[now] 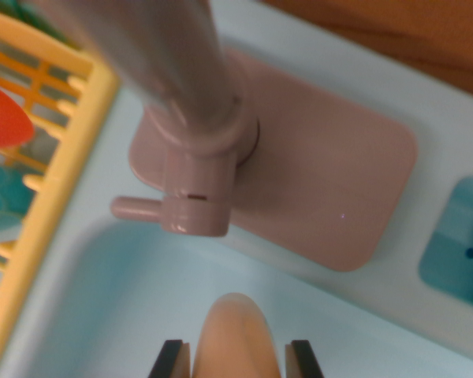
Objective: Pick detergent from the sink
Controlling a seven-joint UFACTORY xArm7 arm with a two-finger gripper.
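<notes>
At the bottom edge of the wrist view, we are seeing our jaws [235,358] pinching the detergent [235,335], a peach rounded top sitting between the two dark fingertips [172,358]. It is hanging over the pale blue sink [102,315]. Beyond it, a pink faucet [191,157] is standing on its pink base plate [331,173]. On the wrist view's left, a yellow dish rack [63,157] is bordering the sink.

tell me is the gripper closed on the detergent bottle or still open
Shut on it: the two dark fingers press against both sides of the peach detergent bottle, over the sink.
</notes>
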